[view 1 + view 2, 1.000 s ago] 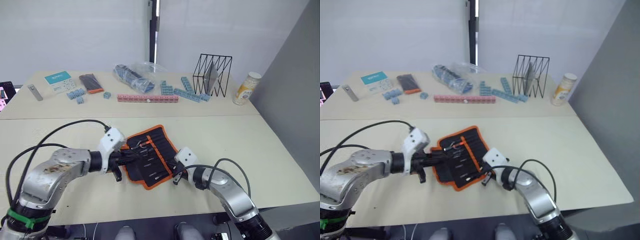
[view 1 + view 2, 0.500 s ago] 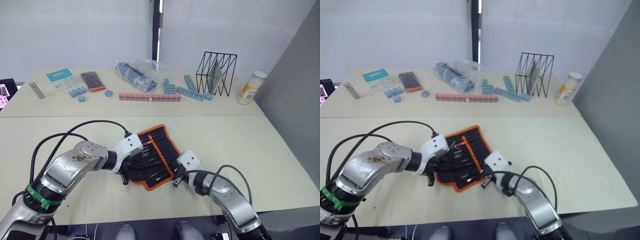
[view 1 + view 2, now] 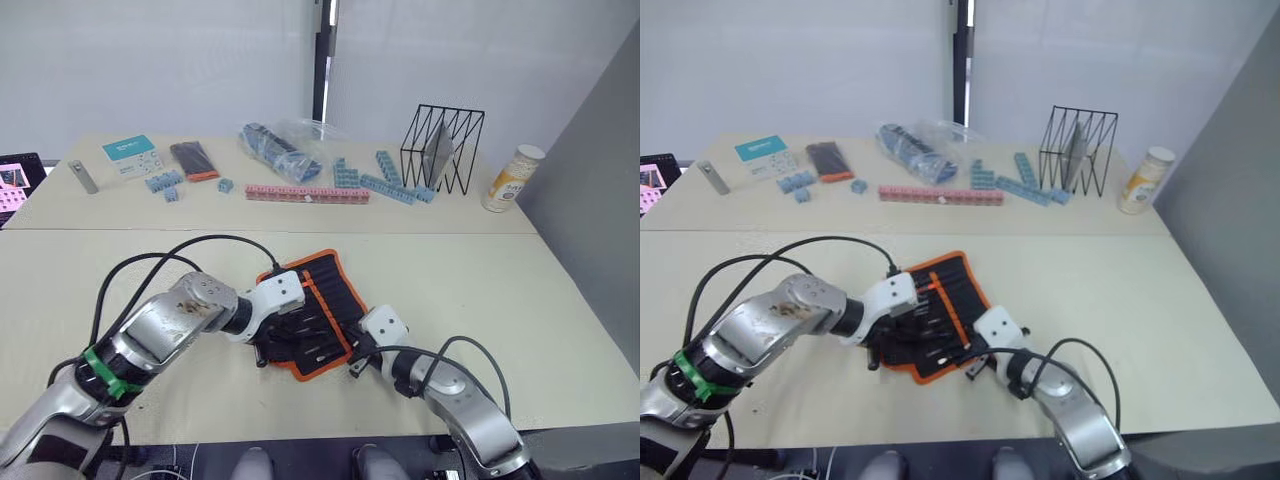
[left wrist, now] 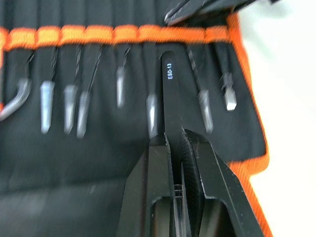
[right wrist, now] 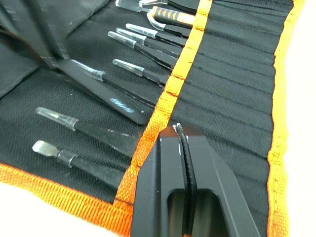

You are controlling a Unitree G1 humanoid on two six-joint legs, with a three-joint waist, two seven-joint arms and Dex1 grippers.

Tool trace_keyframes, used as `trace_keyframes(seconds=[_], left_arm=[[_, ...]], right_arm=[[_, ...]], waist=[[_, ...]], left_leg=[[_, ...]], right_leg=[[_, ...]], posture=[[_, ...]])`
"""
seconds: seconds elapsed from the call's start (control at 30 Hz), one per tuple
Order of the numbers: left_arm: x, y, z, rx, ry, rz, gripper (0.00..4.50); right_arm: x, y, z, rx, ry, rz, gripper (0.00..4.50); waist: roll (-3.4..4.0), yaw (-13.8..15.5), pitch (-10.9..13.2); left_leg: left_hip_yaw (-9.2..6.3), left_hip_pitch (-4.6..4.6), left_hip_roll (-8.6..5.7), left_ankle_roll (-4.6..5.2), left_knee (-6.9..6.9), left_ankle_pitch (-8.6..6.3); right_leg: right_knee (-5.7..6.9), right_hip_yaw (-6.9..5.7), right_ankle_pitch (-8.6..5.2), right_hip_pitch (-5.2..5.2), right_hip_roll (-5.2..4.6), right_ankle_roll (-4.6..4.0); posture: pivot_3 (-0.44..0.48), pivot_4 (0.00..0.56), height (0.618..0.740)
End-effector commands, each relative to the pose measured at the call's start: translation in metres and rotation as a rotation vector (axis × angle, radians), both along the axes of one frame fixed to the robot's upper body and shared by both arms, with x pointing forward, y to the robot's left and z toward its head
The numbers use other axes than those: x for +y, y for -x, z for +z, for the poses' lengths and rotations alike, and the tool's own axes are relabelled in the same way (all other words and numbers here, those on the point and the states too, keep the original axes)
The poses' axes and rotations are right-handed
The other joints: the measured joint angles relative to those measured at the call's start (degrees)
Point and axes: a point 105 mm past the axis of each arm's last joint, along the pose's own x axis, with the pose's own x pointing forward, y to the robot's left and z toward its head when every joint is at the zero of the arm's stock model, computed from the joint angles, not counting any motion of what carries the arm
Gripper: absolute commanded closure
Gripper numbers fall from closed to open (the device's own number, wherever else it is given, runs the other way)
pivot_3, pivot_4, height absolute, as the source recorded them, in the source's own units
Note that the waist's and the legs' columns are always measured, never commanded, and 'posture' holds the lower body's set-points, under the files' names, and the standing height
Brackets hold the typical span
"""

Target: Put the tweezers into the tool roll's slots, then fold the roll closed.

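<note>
Tool roll (image 3: 316, 313) lies open on worktop (image 3: 520, 290), slots up. Left gripper (image 4: 174, 143) clamped on tweezers (image 4: 168, 94), blunt end at orange stripe (image 4: 123, 34), probably aiming at free slot. Right gripper (image 5: 181, 143) closed, empty, presses stripe, likely to steady roll.

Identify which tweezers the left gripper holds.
The wide pair printed ESD-13, clamped in the left gripper, back end at the orange stripe; the others sit slotted.
</note>
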Motion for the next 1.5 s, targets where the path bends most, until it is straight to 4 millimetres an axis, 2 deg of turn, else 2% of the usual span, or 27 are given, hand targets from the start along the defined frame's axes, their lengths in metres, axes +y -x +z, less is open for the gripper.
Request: trace_keyframes(seconds=[0.03, 0.23, 0.47, 0.63, 0.83, 1.03, 1.1, 1.17, 1.3, 1.43, 1.47, 1.5], left_arm=[[-0.006, -0.005, 0.003, -0.039, -0.012, -0.015, 4.47], [-0.02, -0.007, -0.003, -0.048, -0.008, -0.046, 4.47], [-0.047, -0.017, -0.014, -0.062, 0.051, -0.047, 4.47], [-0.064, -0.021, -0.021, -0.082, 0.091, -0.055, 4.47], [-0.066, -0.02, -0.031, -0.066, 0.096, -0.044, 4.47], [-0.057, -0.023, -0.027, -0.091, 0.086, -0.031, 4.47], [-0.051, -0.026, -0.016, -0.111, 0.104, -0.027, 3.59], [-0.044, -0.026, -0.004, -0.133, 0.122, -0.032, 3.06], [-0.032, -0.024, 0.019, -0.168, 0.17, -0.03, 1.65], [-0.006, -0.016, 0.043, -0.208, 0.281, 0.006, 0.29], [0.003, -0.015, 0.048, -0.227, 0.312, 0.027, 0.03], [0.012, -0.015, 0.053, -0.254, 0.341, 0.05, 0.03]], right_arm=[[-0.022, 0.031, -0.072, 0.312, 0.132, -0.047, 4.5], [-0.022, 0.033, -0.073, 0.316, 0.128, -0.05, 4.5], [-0.02, 0.034, -0.073, 0.321, 0.123, -0.048, 4.5], [-0.019, 0.034, -0.073, 0.323, 0.125, -0.044, 4.5], [-0.019, 0.034, -0.073, 0.323, 0.129, -0.04, 4.5], [-0.02, 0.032, -0.073, 0.321, 0.134, -0.034, 4.5], [-0.02, 0.032, -0.073, 0.32, 0.135, -0.032, 4.5], [-0.02, 0.032, -0.073, 0.32, 0.137, -0.03, 4.5], [-0.022, 0.031, -0.073, 0.319, 0.14, -0.028, 4.5], [-0.021, 0.027, -0.068, 0.292, 0.133, -0.02, 4.5], [-0.021, 0.025, -0.064, 0.276, 0.127, -0.019, 4.5], [-0.021, 0.022, -0.06, 0.258, 0.12, -0.02, 4.5]], waist=[[-0.05, -0.2, -0.1], [0.1, 0.0, -0.2], [0.14, 0.4, -0.2], [0.25, 0.5, -0.3], [0.51, 1.1, -0.6], [0.53, 1.0, -0.6], [0.54, 0.9, -0.6], [0.55, 0.6, -0.5], [0.62, -0.2, -0.5], [0.66, -0.5, -0.5], [0.68, -0.6, -0.5], [0.72, -0.7, -0.5]], left_leg=[[0.0, 0.0, 0.0, 0.02, -0.01, -0.01], [-0.03, 0.09, 0.0, 0.04, 0.09, -0.02], [-0.11, 0.55, -0.05, 0.08, 0.25, -0.05], [-0.2, 0.57, -0.1, 0.08, 0.33, -0.04], [-0.29, 0.78, -0.16, 0.08, 0.45, -0.04], [-0.32, 1.11, -0.17, 0.07, 0.46, -0.05], [-0.33, 1.11, -0.17, 0.08, 0.46, -0.05], [-0.34, 1.1, -0.17, 0.08, 0.46, -0.05], [-0.38, 1.09, -0.17, 0.1, 0.4, -0.06], [-0.39, 1.09, -0.17, 0.17, 0.29, -0.12], [-0.39, 1.1, -0.16, 0.21, 0.28, -0.14], [-0.39, 1.1, -0.16, 0.23, 0.25, -0.15]], right_leg=[[0.01, 0.0, 0.01, -0.01, 0.01, 0.01], [0.2, 0.0, 0.02, 0.05, 0.02, 0.06], [0.1, 0.0, -0.24, 0.73, 0.01, -0.22], [0.07, 0.0, -0.23, 0.86, 0.0, -0.21], [0.07, 0.01, -0.25, 1.15, -0.01, -0.18], [-0.11, 0.01, -0.35, 1.58, -0.03, -0.14], [-0.1, 0.01, -0.35, 1.58, -0.03, -0.14], [-0.05, 0.01, -0.35, 1.54, -0.01, -0.14], [0.02, 0.01, -0.35, 1.51, 0.0, -0.14], [0.0, 0.0, -0.38, 1.5, 0.0, -0.09], [0.01, 0.0, -0.38, 1.49, 0.0, -0.08], [0.02, 0.0, -0.38, 1.48, 0.0, -0.08]], posture=[[0.0, 0.15, 0.706], [0.0, 0.15, 0.706], [0.0, 0.15, 0.706], [0.0, 0.15, 0.706], [0.0, 0.15, 0.706], [0.0, 0.15, 0.706], [0.0, 0.15, 0.706], [0.0, 0.15, 0.706], [0.0, 0.15, 0.706], [0.0, 0.15, 0.706], [0.0, 0.15, 0.706], [0.0, 0.15, 0.706]])
